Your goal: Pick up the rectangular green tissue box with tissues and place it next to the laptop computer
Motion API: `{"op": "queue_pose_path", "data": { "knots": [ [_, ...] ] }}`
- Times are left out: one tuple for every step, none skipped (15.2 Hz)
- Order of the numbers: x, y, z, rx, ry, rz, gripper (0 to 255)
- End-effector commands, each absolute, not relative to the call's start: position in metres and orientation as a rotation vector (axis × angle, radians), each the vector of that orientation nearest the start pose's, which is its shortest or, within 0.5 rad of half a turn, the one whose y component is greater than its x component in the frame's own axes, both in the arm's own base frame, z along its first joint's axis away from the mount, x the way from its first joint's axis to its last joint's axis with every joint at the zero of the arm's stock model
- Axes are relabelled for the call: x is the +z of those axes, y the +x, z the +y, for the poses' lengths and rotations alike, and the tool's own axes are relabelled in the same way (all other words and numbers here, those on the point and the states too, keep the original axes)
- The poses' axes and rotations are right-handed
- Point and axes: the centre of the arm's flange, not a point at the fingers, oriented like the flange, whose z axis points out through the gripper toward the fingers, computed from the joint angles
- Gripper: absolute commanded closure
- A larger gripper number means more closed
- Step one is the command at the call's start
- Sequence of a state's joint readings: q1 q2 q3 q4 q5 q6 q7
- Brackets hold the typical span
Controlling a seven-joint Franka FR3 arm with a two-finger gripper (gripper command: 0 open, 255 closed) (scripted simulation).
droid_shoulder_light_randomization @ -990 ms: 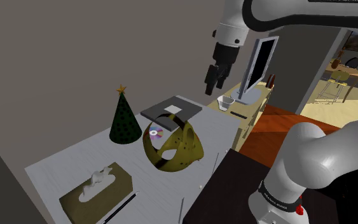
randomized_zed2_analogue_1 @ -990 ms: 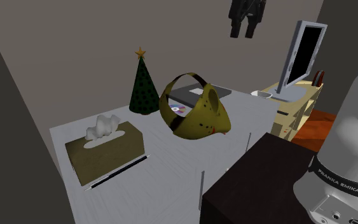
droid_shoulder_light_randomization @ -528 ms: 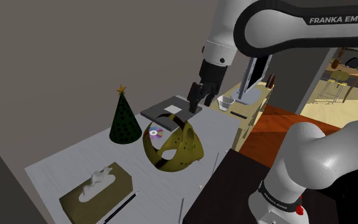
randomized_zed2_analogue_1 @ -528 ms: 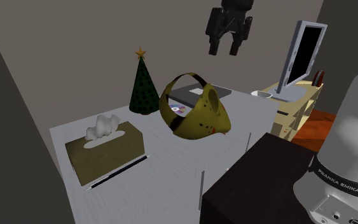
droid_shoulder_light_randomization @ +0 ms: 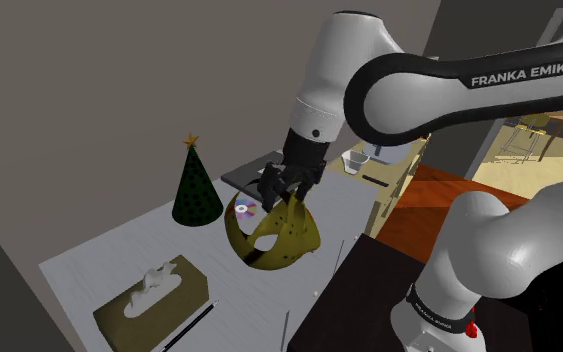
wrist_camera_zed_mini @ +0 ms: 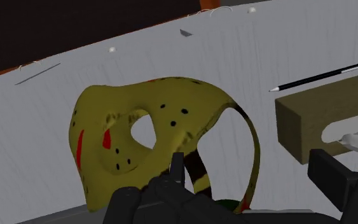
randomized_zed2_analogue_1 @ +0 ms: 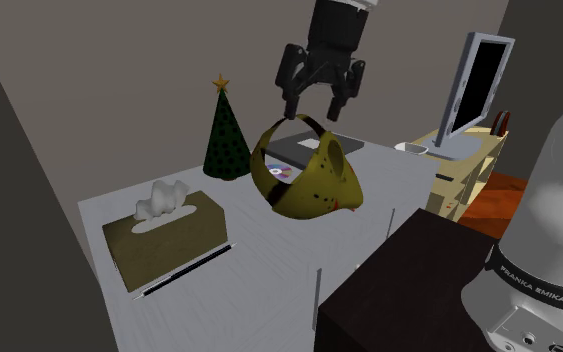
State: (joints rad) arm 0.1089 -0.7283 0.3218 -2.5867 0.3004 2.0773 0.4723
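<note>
You are only just starting this job. Your fingers point(randomized_zed2_analogue_1: 290, 95) are standing wide apart and holding nothing. They are hanging just above the yellow mask point(randomized_zed2_analogue_1: 309, 182) in the middle of the surface point(randomized_zed2_analogue_1: 264, 255). The olive-green tissue box point(randomized_zed2_analogue_1: 166, 236), with white tissues poking out of its top, is sitting untouched at the near end of the surface, well apart from your fingers. A black pencil point(randomized_zed2_analogue_1: 184, 272) is lying just beside it. The grey laptop point(randomized_zed2_analogue_1: 306, 147) is lying flat behind the mask, at the far end. So every step is waiting: reaching the box, grabbing it, lifting it, carrying it past the mask and setting it down by the laptop.
</note>
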Motion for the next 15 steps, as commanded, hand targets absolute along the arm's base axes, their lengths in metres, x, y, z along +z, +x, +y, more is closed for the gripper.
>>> {"op": "queue_pose_path", "data": {
  "knots": [
    [0.483,0.322,0.192,-0.254,-2.950,0.375,0],
    [0.478,0.324,0.203,-0.260,-2.939,0.396,0],
    [0.472,0.326,0.214,-0.267,-2.927,0.417,0],
    [0.467,0.328,0.225,-0.273,-2.916,0.439,0],
    [0.462,0.331,0.236,-0.280,-2.905,0.460,0],
    [0.457,0.334,0.247,-0.286,-2.893,0.481,0],
    [0.452,0.337,0.258,-0.292,-2.881,0.502,0],
    [0.448,0.340,0.269,-0.299,-2.869,0.523,0],
    [0.443,0.343,0.280,-0.305,-2.857,0.543,0],
    [0.439,0.347,0.291,-0.311,-2.845,0.564,0],
    [0.434,0.350,0.302,-0.317,-2.832,0.584,0],
    [0.430,0.354,0.313,-0.323,-2.820,0.604,0],
    [0.426,0.358,0.324,-0.329,-2.807,0.625,0],
    [0.422,0.362,0.335,-0.335,-2.794,0.645,0],
    [0.418,0.367,0.346,-0.341,-2.781,0.664,0]
  ]
}}
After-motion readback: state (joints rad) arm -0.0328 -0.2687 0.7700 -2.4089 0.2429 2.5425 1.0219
